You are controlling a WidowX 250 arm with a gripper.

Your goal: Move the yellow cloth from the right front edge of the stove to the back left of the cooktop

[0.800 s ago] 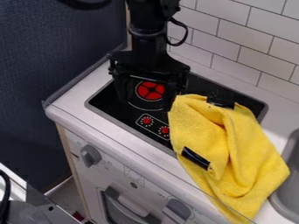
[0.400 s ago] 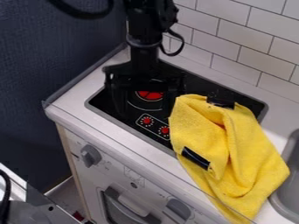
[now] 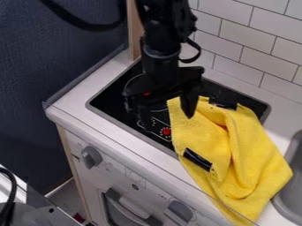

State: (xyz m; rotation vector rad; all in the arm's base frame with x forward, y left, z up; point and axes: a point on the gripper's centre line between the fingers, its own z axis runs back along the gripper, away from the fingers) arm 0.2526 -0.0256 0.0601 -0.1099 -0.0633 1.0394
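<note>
My black gripper [image 3: 168, 121] hangs low over the front part of the black stovetop [image 3: 109, 106], its two fingers spread apart. The right finger overlaps the upper left corner of a yellow cloth [image 3: 251, 154]; the left one is over the stove's printed red knobs. Whether the right finger touches the cloth I cannot tell. The cloth lies rumpled across the stove's right side and over the counter's front edge. A black object [image 3: 198, 159] lies on its left part, and another black piece [image 3: 223, 103] is at its top edge.
A grey sink basin [image 3: 289, 194] is at the right edge. White tiled wall [image 3: 254, 48] rises behind the counter [image 3: 77, 106], and a dark blue panel [image 3: 53, 57] stands to the left. Knobs [image 3: 91, 157] stick out from the oven front.
The gripper has moved right and toward the front, from over the red burner to the cloth's upper left corner. That corner now looks slightly shifted to the left.
</note>
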